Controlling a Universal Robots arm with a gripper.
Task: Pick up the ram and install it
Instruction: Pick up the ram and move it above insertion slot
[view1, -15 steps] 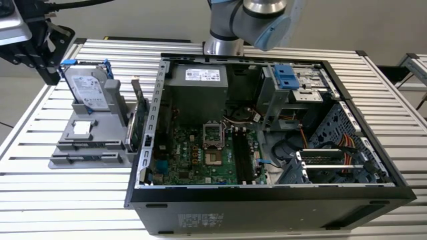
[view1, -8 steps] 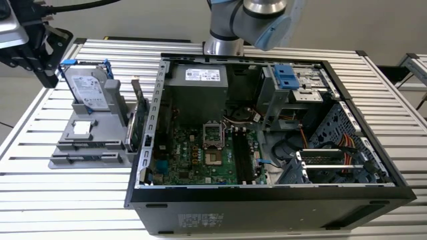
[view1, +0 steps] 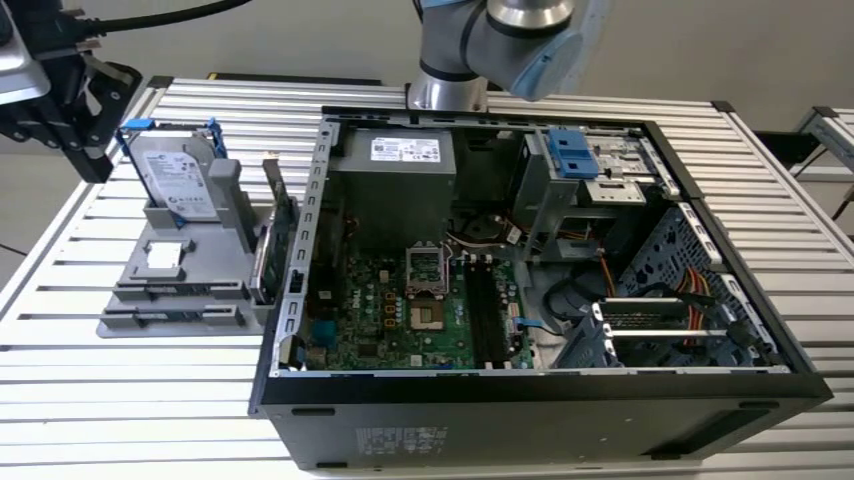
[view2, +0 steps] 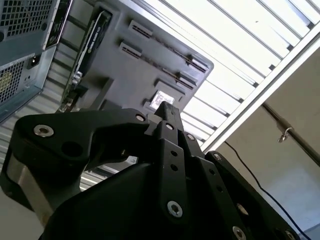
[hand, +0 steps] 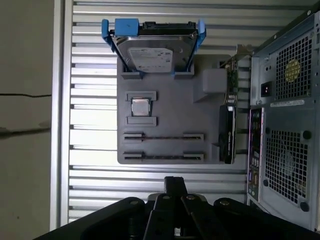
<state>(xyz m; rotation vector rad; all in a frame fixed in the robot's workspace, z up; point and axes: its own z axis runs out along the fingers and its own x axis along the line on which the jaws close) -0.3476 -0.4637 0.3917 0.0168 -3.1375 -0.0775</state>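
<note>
My gripper (view1: 91, 160) hangs shut and holds nothing, high over the table's far corner at the exterior view's left, beside the grey parts tray (view1: 134, 325). Its black fingers meet at one tip in both wrist views (hand: 175, 181) (view2: 167, 109). The tray (hand: 165, 117) carries two long slotted holders. A thin dark strip (hand: 162, 136) runs edge-on along each holder. I cannot tell whether either strip is the ram. In the open computer case (view1: 534, 395), long dark memory slots (view1: 477, 310) lie beside the processor socket (view1: 424, 262).
A silver hard drive with blue clips (view1: 180, 175) (hand: 152, 52) stands at the tray's far end. A green expansion card (view1: 274, 235) (hand: 227, 125) stands on edge between tray and case. A small square chip (hand: 140, 106) rests mid-tray. The slatted table (view1: 80, 400) extends around.
</note>
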